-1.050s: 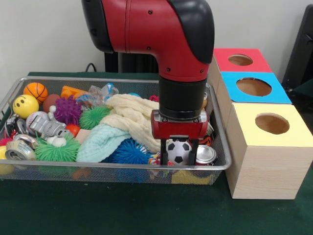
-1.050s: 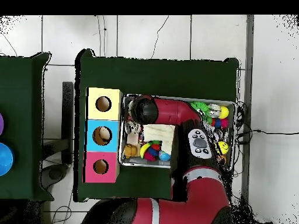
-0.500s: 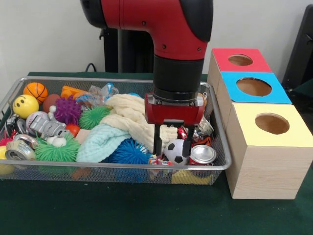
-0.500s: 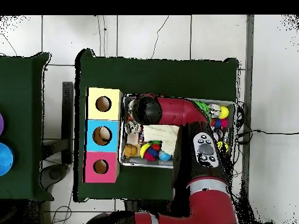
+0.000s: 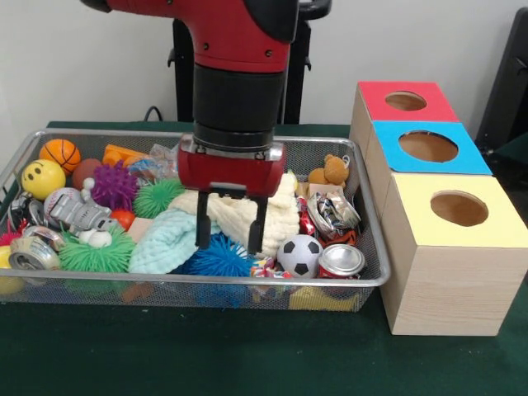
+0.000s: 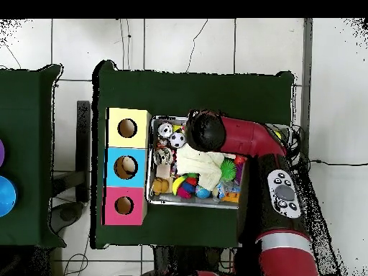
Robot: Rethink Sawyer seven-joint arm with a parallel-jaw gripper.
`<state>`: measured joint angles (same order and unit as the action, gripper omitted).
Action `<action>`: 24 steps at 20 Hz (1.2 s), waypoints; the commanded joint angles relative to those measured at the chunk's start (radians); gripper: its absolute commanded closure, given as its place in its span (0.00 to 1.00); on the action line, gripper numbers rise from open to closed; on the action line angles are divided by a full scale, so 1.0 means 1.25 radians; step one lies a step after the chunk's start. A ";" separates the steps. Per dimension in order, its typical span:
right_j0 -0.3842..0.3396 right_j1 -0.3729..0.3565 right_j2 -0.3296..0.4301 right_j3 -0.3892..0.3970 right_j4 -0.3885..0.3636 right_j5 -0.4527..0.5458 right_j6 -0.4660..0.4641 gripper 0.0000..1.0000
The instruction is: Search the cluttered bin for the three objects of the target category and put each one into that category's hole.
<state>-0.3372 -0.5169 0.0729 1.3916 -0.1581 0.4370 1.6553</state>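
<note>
- Since the earlier frames, my gripper [image 5: 230,233] has moved away from the soccer ball [image 5: 299,255] and the crushed can [image 5: 341,261], sideways along the bin [image 5: 375,272], and up. It now hangs over the cream knit cloth [image 5: 280,216] and the blue spiky ball [image 5: 220,256].
- Gripper state: fingers spread apart, nothing between them. I carry no object.
- The soccer ball remains in the bin, near the front rim, just beside the can. It has not been lifted.
- Target category: neither the pictures nor the task sentence name it. If balls are the targets, candidates include the soccer ball, the basketball [image 5: 60,153] and the yellow smiley ball [image 5: 43,178], the last two at the far end of the bin from the boxes.
- Destination: three boxes stand beside the bin, with a red top [image 5: 406,101], a blue top [image 5: 429,147] and a yellow top [image 5: 459,209]. Each has one round hole. In the front view, no object shows in any hole; the insides are hidden.
- Progress, as a judgement: no delivery can be confirmed. All three placements appear to be outstanding, and the bin is still heavily cluttered.
- Remaining steps: select a target, descend, close on it, carry it to the matching hole, release; repeat for the other two.
- In the overhead view, my arm [image 6: 248,140] covers part of the bin, so the contents beneath it cannot be checked.
</note>
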 commanded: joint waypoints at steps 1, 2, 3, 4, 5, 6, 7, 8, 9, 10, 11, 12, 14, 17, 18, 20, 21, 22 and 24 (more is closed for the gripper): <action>-0.007 0.046 0.032 0.020 -0.075 0.011 -0.023 0.00; -0.002 0.053 0.029 0.020 -0.076 0.004 -0.014 0.00; 0.008 0.063 0.023 0.025 -0.078 -0.018 0.008 0.00; 0.018 0.073 0.017 0.030 -0.080 -0.040 0.029 0.00; 0.033 0.091 0.009 0.034 -0.080 -0.069 0.060 0.00; 0.040 0.103 0.006 0.035 -0.077 -0.080 0.078 0.00; 0.045 0.114 0.008 0.038 -0.074 -0.095 0.091 0.00; 0.050 0.124 0.010 0.042 -0.070 -0.110 0.104 0.00; 0.049 0.129 0.021 0.049 -0.063 -0.109 0.105 0.00; 0.046 0.130 0.028 0.053 -0.058 -0.107 0.102 0.00; 0.040 0.130 0.041 0.063 -0.050 -0.105 0.098 0.00; 0.040 0.129 0.045 0.066 -0.045 -0.101 0.096 0.00; 0.040 0.128 0.053 0.076 -0.037 -0.106 0.099 0.00; 0.044 0.127 0.063 0.086 -0.028 -0.120 0.108 0.00; 0.048 0.126 0.065 0.089 -0.027 -0.127 0.112 0.00; 0.049 0.132 0.076 0.089 -0.024 -0.137 0.114 0.00; 0.047 0.142 0.084 0.080 -0.024 -0.139 0.109 0.00; 0.046 0.148 0.087 0.076 -0.025 -0.142 0.105 0.00; 0.046 0.169 0.089 0.052 -0.032 -0.150 0.091 0.00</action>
<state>-0.2715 -0.3738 0.0798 1.4264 -0.2028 0.3103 1.6553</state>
